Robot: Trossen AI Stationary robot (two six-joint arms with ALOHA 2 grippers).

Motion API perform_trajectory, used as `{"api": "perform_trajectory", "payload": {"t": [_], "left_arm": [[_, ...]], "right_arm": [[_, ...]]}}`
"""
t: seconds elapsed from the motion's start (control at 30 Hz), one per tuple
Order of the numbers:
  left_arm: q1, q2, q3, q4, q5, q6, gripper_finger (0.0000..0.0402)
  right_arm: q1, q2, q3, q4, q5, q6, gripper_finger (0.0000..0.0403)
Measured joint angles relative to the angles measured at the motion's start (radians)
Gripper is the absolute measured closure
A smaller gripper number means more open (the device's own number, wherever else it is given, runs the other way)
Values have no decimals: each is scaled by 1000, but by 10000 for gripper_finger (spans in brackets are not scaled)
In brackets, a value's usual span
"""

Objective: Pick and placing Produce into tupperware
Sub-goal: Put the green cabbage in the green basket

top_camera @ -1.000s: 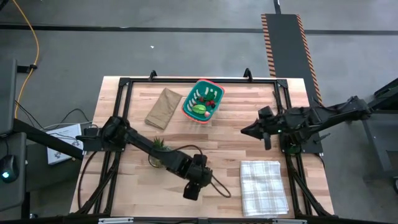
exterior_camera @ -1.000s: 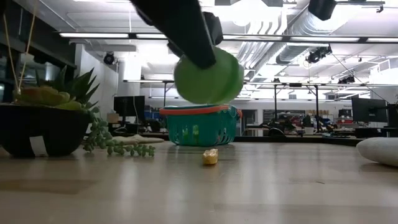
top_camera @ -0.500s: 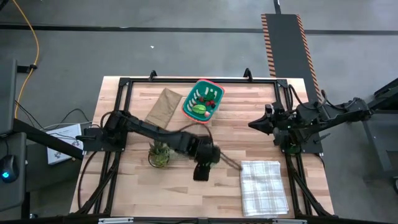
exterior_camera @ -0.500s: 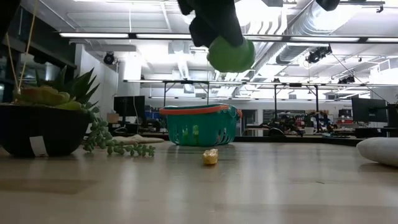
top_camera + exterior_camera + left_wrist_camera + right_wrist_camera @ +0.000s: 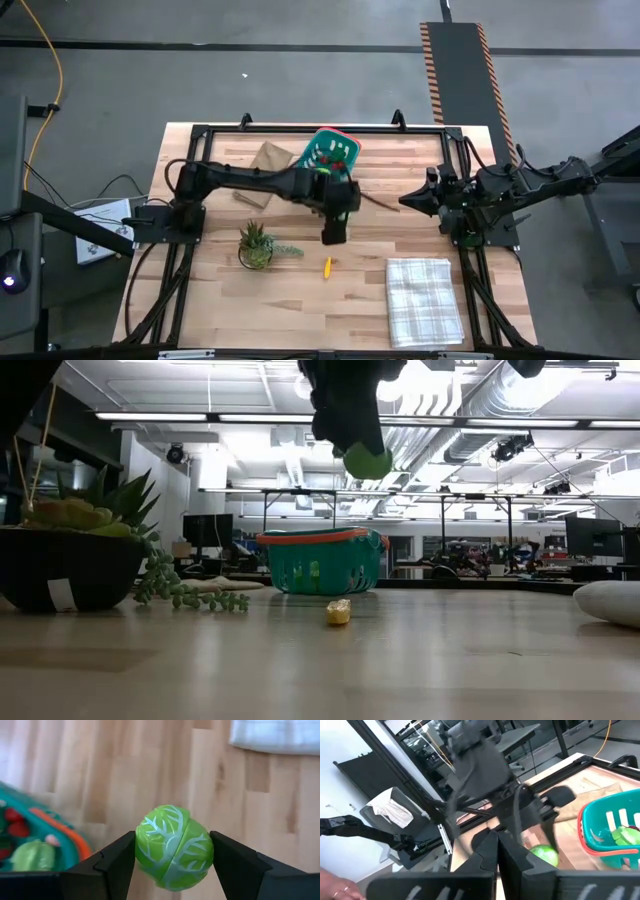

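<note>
While aloft, left pincer point(image 5: 172, 851) grips cabbage point(image 5: 173, 846).

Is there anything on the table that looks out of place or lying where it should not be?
One small yellow toy piece lies alone on the bare wooden table, apart from the teal plastic basket that holds the other produce. Nothing looks spilled or damaged.

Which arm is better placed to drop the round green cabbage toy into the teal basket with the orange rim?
Left. The left gripper already clamps the round green cabbage toy and hangs right beside the teal basket with the orange rim. The right gripper waits empty and shut near the table's right side.
</note>
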Motion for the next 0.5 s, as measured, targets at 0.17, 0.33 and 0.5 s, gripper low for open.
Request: {"api": "perform_trajectory", "payload": {"t": [0.17,0.33,0.5], "left_arm": [[74,0,11,-11,0,21,172],[153,0,11,-73,-5,57,172],[232,0,11,-94,-12,91,172]], "right_arm": [[0,0,0,0,26,-8,402],[0,0,0,0,62,-8,402],[0,0,0,0,111,3,402]]}}
